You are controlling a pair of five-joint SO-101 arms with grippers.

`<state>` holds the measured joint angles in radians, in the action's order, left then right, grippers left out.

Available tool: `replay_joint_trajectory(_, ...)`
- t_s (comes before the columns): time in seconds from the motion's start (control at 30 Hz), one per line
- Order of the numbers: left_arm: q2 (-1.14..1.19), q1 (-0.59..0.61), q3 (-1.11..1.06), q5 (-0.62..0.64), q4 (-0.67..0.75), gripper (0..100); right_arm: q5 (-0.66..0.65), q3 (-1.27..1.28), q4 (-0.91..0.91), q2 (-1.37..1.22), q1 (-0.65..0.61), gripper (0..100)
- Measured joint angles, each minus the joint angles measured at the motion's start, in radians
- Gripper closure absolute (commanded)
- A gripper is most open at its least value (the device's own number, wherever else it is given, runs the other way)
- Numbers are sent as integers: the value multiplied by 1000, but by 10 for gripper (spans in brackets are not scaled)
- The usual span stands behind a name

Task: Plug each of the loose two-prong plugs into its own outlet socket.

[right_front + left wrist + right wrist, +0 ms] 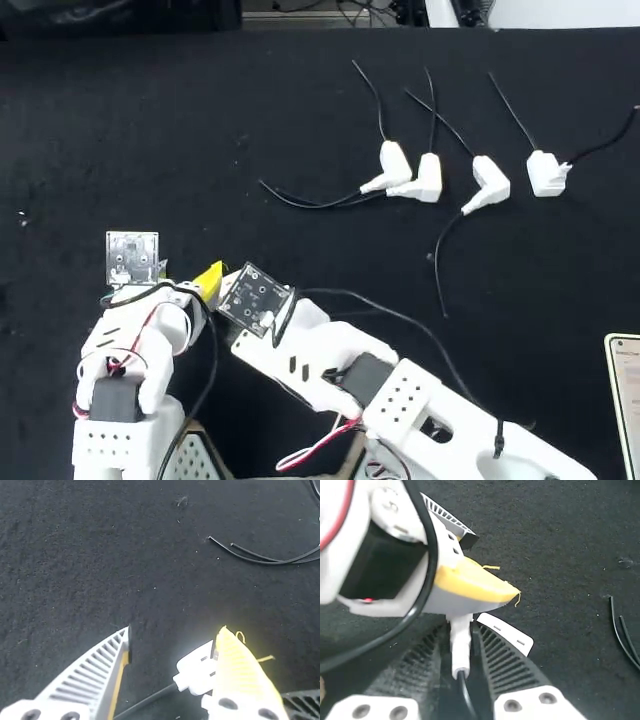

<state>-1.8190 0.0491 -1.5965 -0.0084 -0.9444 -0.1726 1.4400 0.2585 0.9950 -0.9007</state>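
A white two-prong plug (461, 647) with a black cable is pinched between the ribbed fingers of my right gripper (465, 640), which is shut on it. The same plug (194, 674) lies against the inner side of the yellow finger (240, 672) of my left gripper (174, 635), whose jaws stand wide open around it. In the high view both grippers meet near the table's front left, by the yellow finger (208, 280). Several loose white plugs (425, 180) with black cables lie at the back right.
The black table cloth (150, 130) stretches across the left and the middle. Thin black cables (310, 200) trail from the loose plugs toward the centre. A phone or tablet with a lit screen lies at the right edge.
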Motion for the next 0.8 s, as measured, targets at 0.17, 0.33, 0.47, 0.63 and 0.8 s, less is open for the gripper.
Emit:
replay_joint_trajectory(0.17,0,0,0,0,0,726,0,0,0,0,0,988)
replay_joint_trajectory(0.33,0,0,0,0,0,726,0,0,0,0,0,988)
replay_joint_trajectory(0.47,0,0,0,0,0,726,0,0,0,0,0,988)
replay_joint_trajectory(0.63,0,-3,-11,0,0,726,0,0,32,2,0,988)
replay_joint_trajectory(0.8,0,-9,-14,0,-2,726,0,0,57,18,0,988)
